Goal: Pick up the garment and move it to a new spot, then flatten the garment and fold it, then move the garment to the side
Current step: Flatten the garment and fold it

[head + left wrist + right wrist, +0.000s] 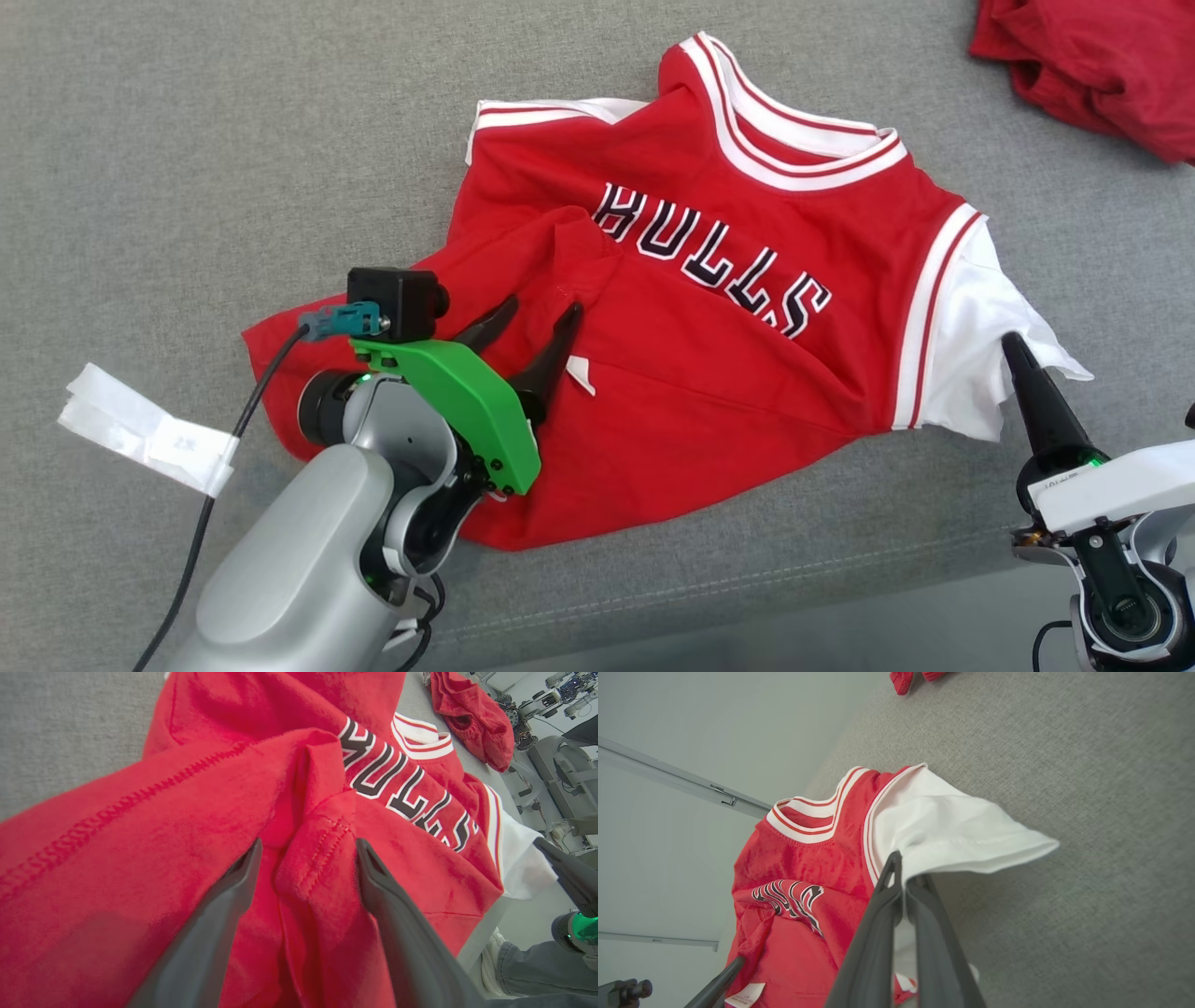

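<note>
Well, at the far left a strip of white tape (145, 431) hangs over the grey cushion (187, 140), stuck to a black cable at its near end. Next along, the left gripper (543, 305) sits low over the near left part of the red jersey (728, 392). Its jaws are spread wide, and a raised ridge of red cloth with a stitched hem stands between the two fingers. I cannot tell whether the fingers touch that ridge. A small white tag (581, 373) shows just beside the right-hand finger.

The jersey itself lies rumpled in the middle of the cushion, front up, its striped collar toward the far side. Its lower left corner is flipped over onto the chest and covers part of the first letter of BULLS.

Further right, the right gripper (1013, 343) has its jaws pinched tight on the edge of the jersey's white sleeve (990, 308), which is held a little off the cushion. Up in the far right corner another red garment (1102, 65) lies bunched, well apart from the jersey.
</note>
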### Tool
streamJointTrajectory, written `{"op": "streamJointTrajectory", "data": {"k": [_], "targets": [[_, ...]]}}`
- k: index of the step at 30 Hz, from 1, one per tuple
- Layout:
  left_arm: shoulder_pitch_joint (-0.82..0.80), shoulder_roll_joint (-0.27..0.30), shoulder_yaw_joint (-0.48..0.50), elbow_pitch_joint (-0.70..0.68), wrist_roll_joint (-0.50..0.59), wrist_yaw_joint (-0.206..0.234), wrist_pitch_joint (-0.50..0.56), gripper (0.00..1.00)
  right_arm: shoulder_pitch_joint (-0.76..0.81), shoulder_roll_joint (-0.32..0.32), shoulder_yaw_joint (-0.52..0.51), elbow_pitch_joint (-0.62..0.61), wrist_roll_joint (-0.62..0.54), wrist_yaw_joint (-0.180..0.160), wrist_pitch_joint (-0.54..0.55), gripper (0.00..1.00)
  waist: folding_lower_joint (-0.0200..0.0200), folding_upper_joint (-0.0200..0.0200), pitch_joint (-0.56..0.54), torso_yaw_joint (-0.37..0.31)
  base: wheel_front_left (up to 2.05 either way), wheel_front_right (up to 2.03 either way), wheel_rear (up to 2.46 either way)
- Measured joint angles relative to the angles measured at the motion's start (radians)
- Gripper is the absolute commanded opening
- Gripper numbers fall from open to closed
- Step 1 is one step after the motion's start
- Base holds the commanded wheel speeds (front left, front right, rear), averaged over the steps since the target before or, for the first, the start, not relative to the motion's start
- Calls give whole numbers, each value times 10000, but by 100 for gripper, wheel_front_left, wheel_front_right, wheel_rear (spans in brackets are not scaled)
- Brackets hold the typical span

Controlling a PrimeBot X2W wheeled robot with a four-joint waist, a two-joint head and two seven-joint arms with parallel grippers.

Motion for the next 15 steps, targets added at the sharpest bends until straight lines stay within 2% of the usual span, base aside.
{"op": "streamJointTrajectory", "data": {"k": [5, 10, 11, 12, 13, 15], "targets": [[-256, 35, -17, 378, 2, -33, 75, 100, -13, 10, -8, 226, 52, 0, -198, 0, 0, 0, 98, -82, 0, 0, 0], [-263, -56, -178, 483, -6, -276, 88, 100, -14, 25, -12, 416, 113, 0, -330, 0, 0, 0, 64, -77, 0, 0, 0], [-263, -75, -219, 483, -21, -326, 88, 84, -14, 27, -17, 460, 138, 0, -349, 0, 0, -1, 51, -72, 0, 0, 0], [-262, -94, -259, 476, -31, -364, 90, 84, -14, 31, -25, 500, 169, 0, -366, 0, 0, -1, 38, -66, 0, 0, 0], [-262, -125, -276, 472, -31, -389, 90, 56, -14, 31, -36, 541, 173, 0, -378, 0, 0, 0, 22, -56, 0, 0, 0], [-262, -144, -326, 449, -31, -514, 88, 22, -14, 36, -82, 612, 173, -2, -449, 0, 0, 0, -7, -28, 0, 0, 0]]}}
